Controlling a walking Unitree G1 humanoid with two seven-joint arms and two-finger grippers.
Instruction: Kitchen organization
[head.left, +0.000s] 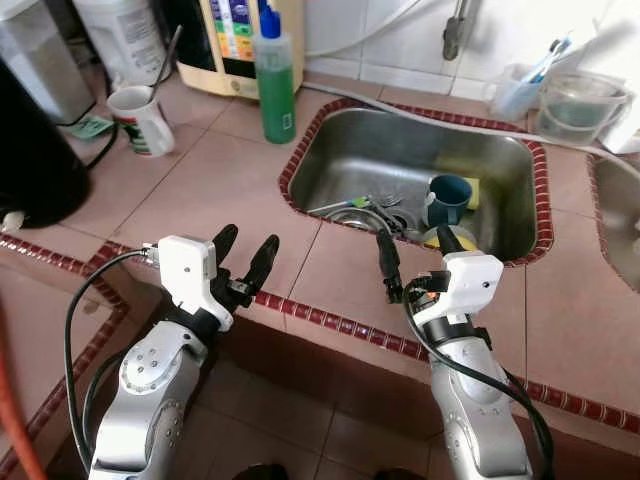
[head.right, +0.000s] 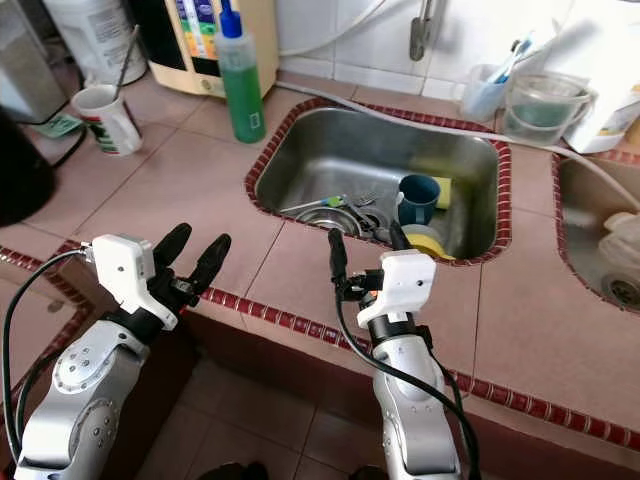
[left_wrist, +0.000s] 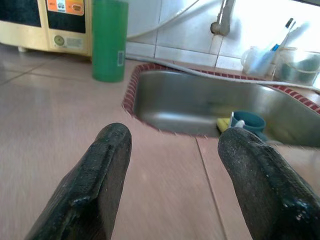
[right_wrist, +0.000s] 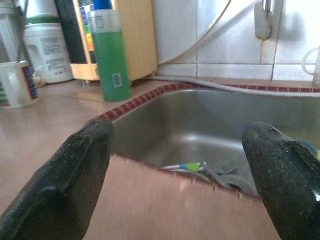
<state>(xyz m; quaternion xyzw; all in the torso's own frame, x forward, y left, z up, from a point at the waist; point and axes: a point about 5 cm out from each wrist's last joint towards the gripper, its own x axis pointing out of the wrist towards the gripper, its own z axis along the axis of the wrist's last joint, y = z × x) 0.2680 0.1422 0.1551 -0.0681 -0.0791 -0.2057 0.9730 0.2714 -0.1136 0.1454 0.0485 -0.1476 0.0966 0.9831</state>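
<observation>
Both arms are raised over the near counter edge. The left gripper is spread and empty; the right gripper is spread and empty just short of the sink. A blue cup stands in the basin beside cutlery near the drain. Judgement: the right arm should descend over the cup and close on its rim, keeping clear of the cutlery.
</observation>
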